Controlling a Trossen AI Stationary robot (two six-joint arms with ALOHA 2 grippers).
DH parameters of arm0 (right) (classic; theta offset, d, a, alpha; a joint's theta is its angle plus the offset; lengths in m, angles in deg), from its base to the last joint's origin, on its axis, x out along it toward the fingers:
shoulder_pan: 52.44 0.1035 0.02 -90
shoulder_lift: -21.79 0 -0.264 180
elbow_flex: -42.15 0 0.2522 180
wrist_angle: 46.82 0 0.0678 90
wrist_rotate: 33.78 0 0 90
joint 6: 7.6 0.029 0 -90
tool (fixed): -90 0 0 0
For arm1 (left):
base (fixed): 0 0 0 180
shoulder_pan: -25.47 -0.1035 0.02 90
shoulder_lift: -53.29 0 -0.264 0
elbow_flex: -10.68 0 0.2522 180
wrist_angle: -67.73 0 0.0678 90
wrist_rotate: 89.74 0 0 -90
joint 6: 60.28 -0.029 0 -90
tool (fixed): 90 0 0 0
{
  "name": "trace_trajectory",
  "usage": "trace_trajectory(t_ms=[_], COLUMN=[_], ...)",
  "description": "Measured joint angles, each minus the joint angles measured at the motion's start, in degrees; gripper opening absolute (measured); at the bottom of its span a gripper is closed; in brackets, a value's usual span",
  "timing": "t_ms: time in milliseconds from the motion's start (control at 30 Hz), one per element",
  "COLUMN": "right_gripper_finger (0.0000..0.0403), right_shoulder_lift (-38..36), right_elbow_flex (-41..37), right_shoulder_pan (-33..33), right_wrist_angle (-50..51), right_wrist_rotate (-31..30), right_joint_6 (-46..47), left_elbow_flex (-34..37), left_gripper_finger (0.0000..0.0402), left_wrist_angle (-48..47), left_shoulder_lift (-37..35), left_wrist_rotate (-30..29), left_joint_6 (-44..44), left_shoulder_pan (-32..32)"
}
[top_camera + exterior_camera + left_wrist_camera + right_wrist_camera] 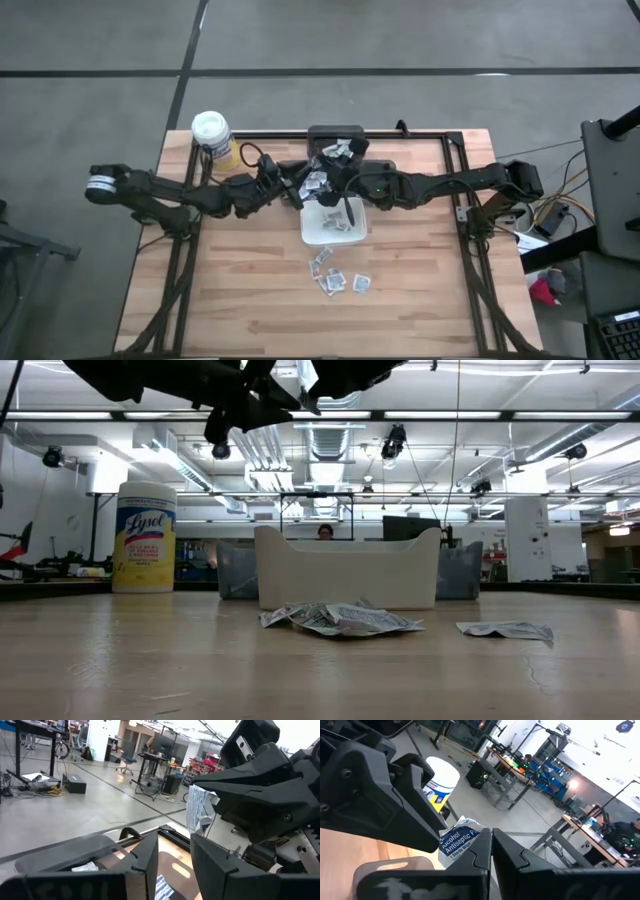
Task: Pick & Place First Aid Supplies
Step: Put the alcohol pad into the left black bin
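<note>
A: In the low view both arms are cut off by the top edge, and the white dish [347, 570] hides whatever lies inside it

B: The packet [459, 841] in the right gripper [491, 851] is half covered by the fingers; the print on the table packets [338, 276] is too small to read

The left gripper [174, 857] is showing at the bottom centre of the frame with its two dark fingers [147, 860] standing apart. At right, the right gripper [207, 805] is pinching a white packet [196, 809] with bluish print. Grey floor and desks [160, 760] are filling the upper left.
</note>
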Motion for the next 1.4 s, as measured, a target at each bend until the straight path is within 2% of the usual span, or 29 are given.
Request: trace_trajectory(t_ms=[967, 1267, 1400], right_gripper_finger=[0.0008, 0.0008, 0.0008], right_shoulder_lift=[0.07, 0.07, 0.07], right_elbow_flex=[0.0, 0.0, 0.0], right_shoulder_pan=[0.24, 0.26, 0.24], right_wrist_angle=[-2.33, -2.85, -2.1], right_wrist_rotate=[0.6, 1.97, -0.44], right_joint_6=[0.33, 0.47, 0.14], left_elbow_flex=[-0.47, -2.15, -2.18], left_gripper_finger=[0.0108, 0.0108, 0.0108], left_wrist_angle=[0.9, 0.95, 0.1], left_shoulder_lift=[0.0, 1.37, 1.73], left_wrist_rotate=[1.01, 6.39, 6.91], left_joint_6=[5.14, 5.23, 4.8], left_shoulder_pan=[-0.5, -1.78, -1.78])
